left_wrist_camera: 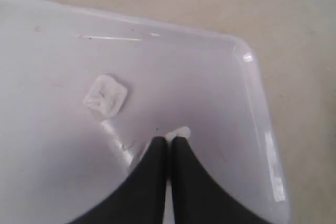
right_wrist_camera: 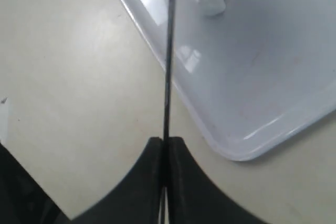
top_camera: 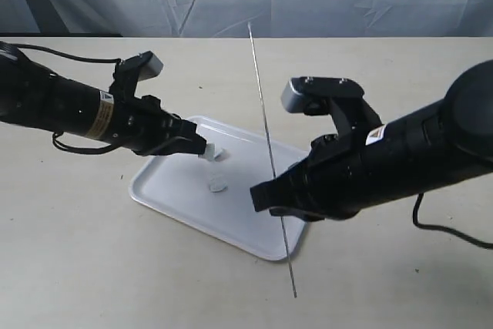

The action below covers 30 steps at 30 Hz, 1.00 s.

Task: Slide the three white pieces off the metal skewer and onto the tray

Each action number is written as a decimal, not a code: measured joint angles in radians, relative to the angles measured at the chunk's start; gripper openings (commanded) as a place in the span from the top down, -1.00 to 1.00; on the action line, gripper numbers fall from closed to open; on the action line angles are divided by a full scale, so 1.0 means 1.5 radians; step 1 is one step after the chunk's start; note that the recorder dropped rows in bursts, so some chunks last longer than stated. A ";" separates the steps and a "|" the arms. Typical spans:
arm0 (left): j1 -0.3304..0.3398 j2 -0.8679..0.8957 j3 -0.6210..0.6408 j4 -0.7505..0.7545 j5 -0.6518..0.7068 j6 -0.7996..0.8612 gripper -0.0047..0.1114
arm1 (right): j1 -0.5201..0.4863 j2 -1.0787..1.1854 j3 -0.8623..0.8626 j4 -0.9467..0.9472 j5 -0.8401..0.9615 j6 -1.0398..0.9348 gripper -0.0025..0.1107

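Black fingers (left_wrist_camera: 152, 177) of the left gripper (left_wrist_camera: 169, 142) pinch a tiny white soft chunk (left_wrist_camera: 179, 131) over the flat white rimmed plastic tray (left_wrist_camera: 252, 103), centre-left in the exterior view; a second chunk (left_wrist_camera: 106, 96) lies on the tray nearby. The right gripper (right_wrist_camera: 167, 142), lower right, is clamped on the long thin metal skewer (right_wrist_camera: 168, 51), which looks bare. The step in hand is probably releasing this chunk, so the left fingers need to part; a third chunk lies on the tray just beside it.

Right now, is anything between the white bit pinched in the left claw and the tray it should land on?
Nothing visible does. The left gripper holds the white piece over the tray. A second white piece lies apart from it, a third just beside it, and the metal skewer, clamped in the right gripper, stands clear of it.
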 measured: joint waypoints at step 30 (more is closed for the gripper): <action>-0.003 0.037 -0.009 0.004 0.078 0.009 0.11 | -0.023 0.329 -0.260 -0.268 0.133 0.135 0.97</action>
